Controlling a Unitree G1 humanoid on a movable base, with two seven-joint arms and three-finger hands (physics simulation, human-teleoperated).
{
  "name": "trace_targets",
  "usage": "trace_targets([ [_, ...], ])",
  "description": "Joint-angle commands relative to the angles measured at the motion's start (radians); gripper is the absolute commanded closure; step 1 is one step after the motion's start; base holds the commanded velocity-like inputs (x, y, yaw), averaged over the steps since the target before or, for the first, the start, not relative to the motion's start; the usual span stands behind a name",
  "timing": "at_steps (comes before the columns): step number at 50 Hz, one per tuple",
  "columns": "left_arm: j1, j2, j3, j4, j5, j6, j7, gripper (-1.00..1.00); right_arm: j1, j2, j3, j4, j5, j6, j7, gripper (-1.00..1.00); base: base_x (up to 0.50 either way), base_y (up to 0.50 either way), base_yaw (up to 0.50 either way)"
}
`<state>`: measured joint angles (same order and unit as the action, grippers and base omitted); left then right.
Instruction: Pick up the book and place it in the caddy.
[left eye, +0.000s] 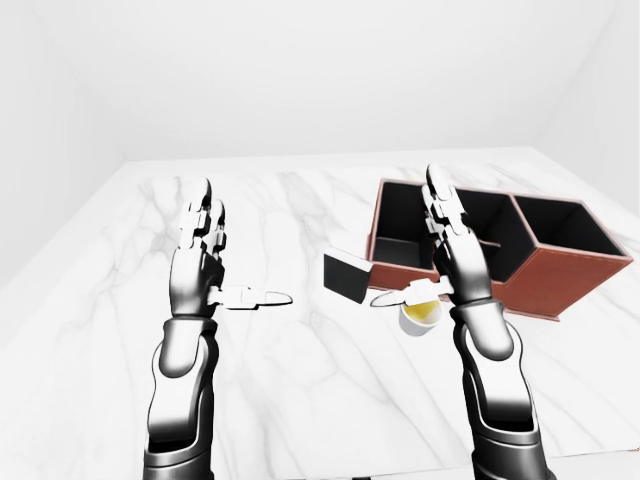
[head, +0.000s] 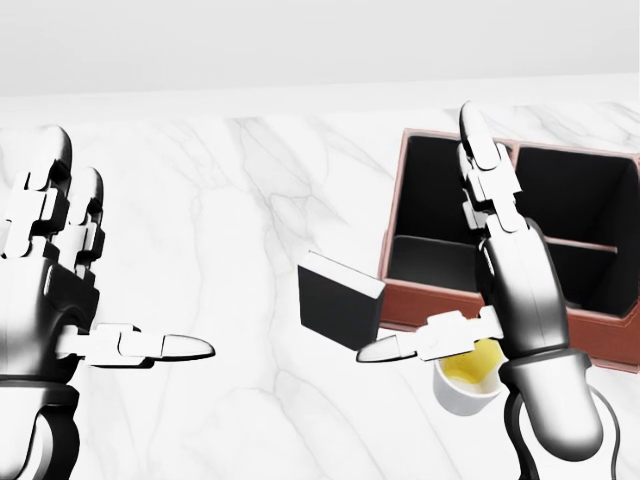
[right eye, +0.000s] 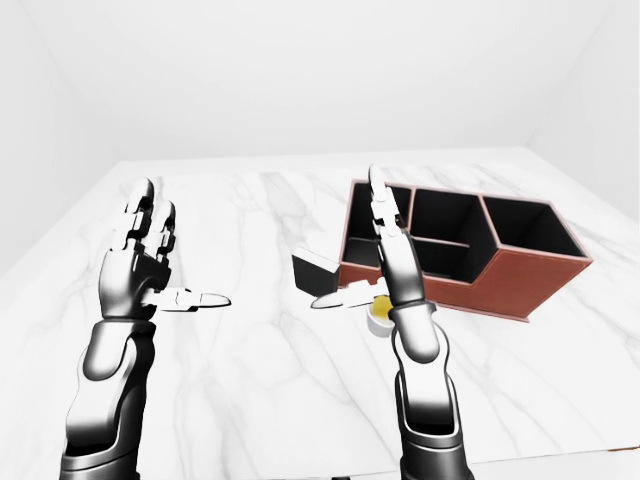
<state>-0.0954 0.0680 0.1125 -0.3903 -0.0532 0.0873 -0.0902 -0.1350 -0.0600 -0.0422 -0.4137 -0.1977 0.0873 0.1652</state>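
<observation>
A dark book (head: 340, 299) stands tilted on the white marble table (head: 260, 190), just left of the red-brown caddy (head: 610, 335) with black compartments. My right hand (head: 460, 260) is open, fingers straight up and thumb pointing left, raised just right of the book and overlapping the caddy's left compartments. My left hand (head: 90, 270) is open too, fingers up and thumb pointing right, far to the left of the book. Neither hand touches the book. In the left-eye view the book (left eye: 348, 274) sits against the caddy's left corner (left eye: 372, 270).
A small white cup (head: 468, 378) with yellow contents stands below the caddy, partly behind my right wrist. The table's near edge shows at the bottom of the right-eye view (right eye: 560, 462). White walls surround the table.
</observation>
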Motion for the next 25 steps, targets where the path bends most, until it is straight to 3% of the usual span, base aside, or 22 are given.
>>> trace_targets([
  [1, 0.001, -0.001, 0.001, 0.000, 0.000, 0.000, -0.001, -1.00, 0.006, 0.000, 0.001, 0.000, 0.001, 0.000, 0.003, -1.00, 0.19, -0.01, 0.00],
  [14, 0.005, 0.000, 0.003, 0.010, -0.002, 0.000, -0.004, -1.00, 0.012, 0.008, 0.014, 0.017, -0.015, 0.000, -0.010, -1.00, 0.07, 0.00, 0.00],
  [25, 0.006, 0.002, 0.011, 0.001, -0.009, 0.000, -0.004, -1.00, -0.027, 0.021, 0.052, 0.034, -0.108, 0.000, -0.046, -1.00, 0.00, 0.00, 0.00],
])
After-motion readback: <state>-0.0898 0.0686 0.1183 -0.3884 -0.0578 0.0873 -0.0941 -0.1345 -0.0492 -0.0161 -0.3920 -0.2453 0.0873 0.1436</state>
